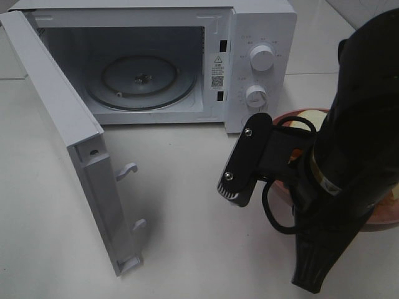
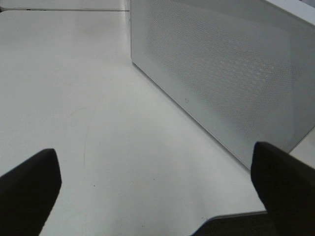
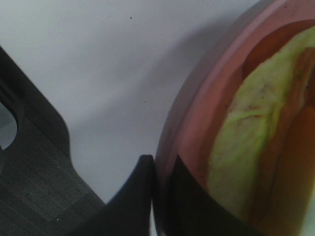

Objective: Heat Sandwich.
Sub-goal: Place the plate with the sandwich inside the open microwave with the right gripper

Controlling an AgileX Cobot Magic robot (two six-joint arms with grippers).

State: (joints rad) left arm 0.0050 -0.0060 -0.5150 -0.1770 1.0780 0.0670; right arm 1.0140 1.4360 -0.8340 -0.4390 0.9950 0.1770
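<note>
The sandwich, pale yellow-green with orange filling, lies on the round pink plate. My right gripper is shut on the plate's rim, one finger outside it and the other inside. From above, my black right arm hides most of the plate; a bit of sandwich shows. The plate is to the right of the white microwave, below its knobs. My left gripper is open and empty over the table, beside a white dotted panel of the microwave.
The microwave door stands swung open to the left, its latch hooks sticking out. Inside lies a glass turntable. Two knobs sit on the right panel. Bare white table lies before the opening.
</note>
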